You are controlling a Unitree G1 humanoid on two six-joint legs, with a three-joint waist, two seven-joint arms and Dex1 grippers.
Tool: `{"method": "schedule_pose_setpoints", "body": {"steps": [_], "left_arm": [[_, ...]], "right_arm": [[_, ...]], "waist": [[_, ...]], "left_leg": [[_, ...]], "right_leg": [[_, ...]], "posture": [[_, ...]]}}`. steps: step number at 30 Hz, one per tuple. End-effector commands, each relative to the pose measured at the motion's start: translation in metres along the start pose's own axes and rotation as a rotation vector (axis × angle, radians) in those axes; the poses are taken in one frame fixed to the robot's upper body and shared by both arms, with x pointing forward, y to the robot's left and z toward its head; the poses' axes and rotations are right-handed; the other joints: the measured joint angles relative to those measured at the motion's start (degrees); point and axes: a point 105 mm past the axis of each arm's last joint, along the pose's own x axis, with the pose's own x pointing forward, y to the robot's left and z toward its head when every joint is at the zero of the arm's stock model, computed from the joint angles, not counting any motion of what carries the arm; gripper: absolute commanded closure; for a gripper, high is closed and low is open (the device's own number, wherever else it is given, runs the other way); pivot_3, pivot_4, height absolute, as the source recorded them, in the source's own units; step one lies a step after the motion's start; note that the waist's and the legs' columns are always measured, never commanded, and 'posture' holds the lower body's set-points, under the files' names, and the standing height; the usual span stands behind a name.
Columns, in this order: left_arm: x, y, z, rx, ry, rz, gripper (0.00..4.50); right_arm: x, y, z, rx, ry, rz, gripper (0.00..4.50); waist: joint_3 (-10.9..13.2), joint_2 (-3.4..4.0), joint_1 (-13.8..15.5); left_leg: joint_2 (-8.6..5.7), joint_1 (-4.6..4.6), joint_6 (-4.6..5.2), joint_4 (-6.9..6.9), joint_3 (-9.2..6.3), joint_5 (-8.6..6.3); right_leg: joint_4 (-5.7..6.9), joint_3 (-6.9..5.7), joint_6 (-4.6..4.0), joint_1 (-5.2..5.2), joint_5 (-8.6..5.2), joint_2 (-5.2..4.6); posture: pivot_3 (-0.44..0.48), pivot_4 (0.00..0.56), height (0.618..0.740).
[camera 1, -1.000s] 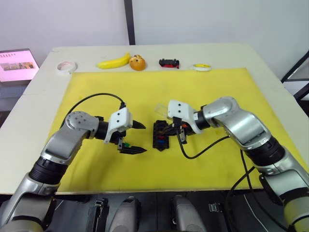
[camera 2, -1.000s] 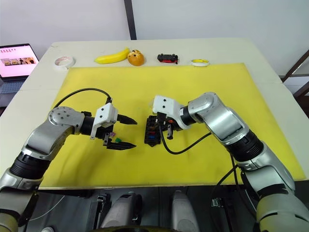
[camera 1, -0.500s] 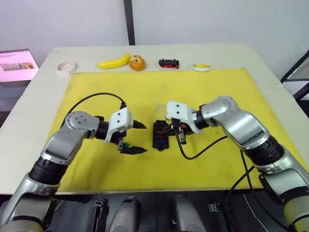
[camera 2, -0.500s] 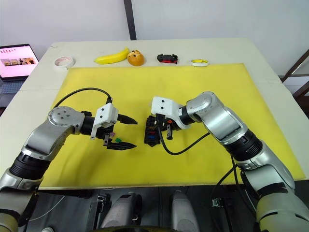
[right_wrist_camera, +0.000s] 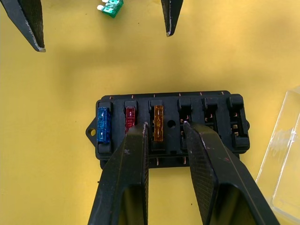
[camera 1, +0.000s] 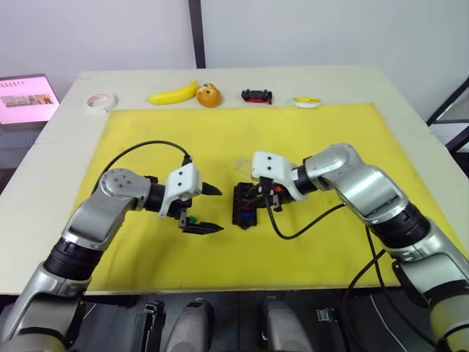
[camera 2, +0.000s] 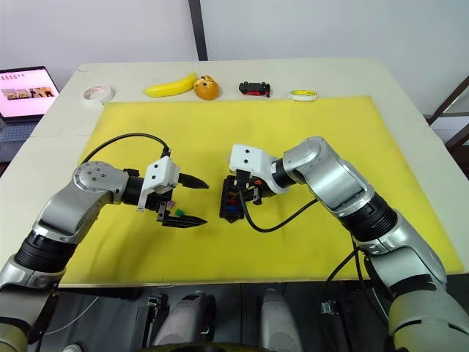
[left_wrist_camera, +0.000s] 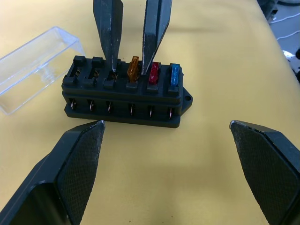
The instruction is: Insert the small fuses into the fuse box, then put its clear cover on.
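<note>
The right tool [right_wrist_camera: 164,124] hangs over the fuse box [right_wrist_camera: 168,126], fingers slightly parted on either side of an orange fuse [right_wrist_camera: 158,123] seated in its slot — gripping nothing that I can see. Red [right_wrist_camera: 130,117] and blue [right_wrist_camera: 103,124] fuses sit alongside; three slots are empty. The left tool [camera 1: 205,209] waits wide open just beside the box, a green fuse [right_wrist_camera: 111,7] lying on the yellow mat near it. The clear cover [left_wrist_camera: 33,65] lies beside the box. A finger catching the orange fuse could tilt it — or shove the box.
</note>
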Motion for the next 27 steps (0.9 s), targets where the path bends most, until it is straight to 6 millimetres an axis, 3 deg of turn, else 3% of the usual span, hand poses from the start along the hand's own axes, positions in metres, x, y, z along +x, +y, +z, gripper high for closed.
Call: {"method": "schedule_pose_setpoints", "body": {"steps": [1, 20, 21, 23, 27], "left_arm": [[-0.001, 0.001, 0.008, 0.046, -0.007, 0.004, 0.0], [-0.003, 0.003, 0.008, 0.046, -0.005, 0.007, 0.0], [-0.003, 0.003, 0.008, 0.046, -0.006, 0.007, 0.0], [-0.003, 0.003, 0.008, 0.047, -0.005, 0.007, 0.0], [-0.003, 0.003, 0.008, 0.048, -0.005, 0.006, 0.0]], "right_arm": [[-0.007, -0.006, 0.009, -0.016, -0.024, -0.029, 3.22], [-0.034, -0.007, 0.037, -0.058, -0.194, -0.029, 3.22], [-0.033, -0.006, 0.036, -0.066, -0.214, -0.032, 3.78], [-0.031, -0.002, 0.034, -0.065, -0.252, -0.031, 4.45], [-0.025, 0.004, 0.027, -0.022, -0.314, -0.023, 4.45]], "waist": [[0.0, 0.0, 0.0], [0.0, 0.0, 0.0], [0.0, 0.0, 0.0], [0.0, 0.0, 0.0], [0.0, 0.0, 0.0]], "left_leg": [[0.0, 0.0, 0.0, 0.0, 0.0, 0.0], [0.0, 0.0, 0.0, -0.01, 0.0, 0.0], [0.0, 0.0, 0.0, -0.01, 0.0, 0.0], [0.0, 0.0, 0.0, -0.01, 0.0, 0.0], [0.0, 0.0, 0.0, -0.01, 0.01, 0.0]], "right_leg": [[0.0, 0.0, 0.0, 0.0, 0.0, 0.0], [0.0, 0.0, 0.0, 0.0, 0.0, 0.0], [0.0, 0.0, 0.0, 0.0, 0.0, 0.0], [0.0, 0.0, 0.0, 0.0, 0.0, 0.0], [0.0, 0.01, 0.0, 0.0, 0.0, 0.0]], "posture": [[0.0, 0.15, 0.74], [0.0, 0.15, 0.74], [0.0, 0.15, 0.74], [0.0, 0.15, 0.74], [0.0, 0.15, 0.74]]}}
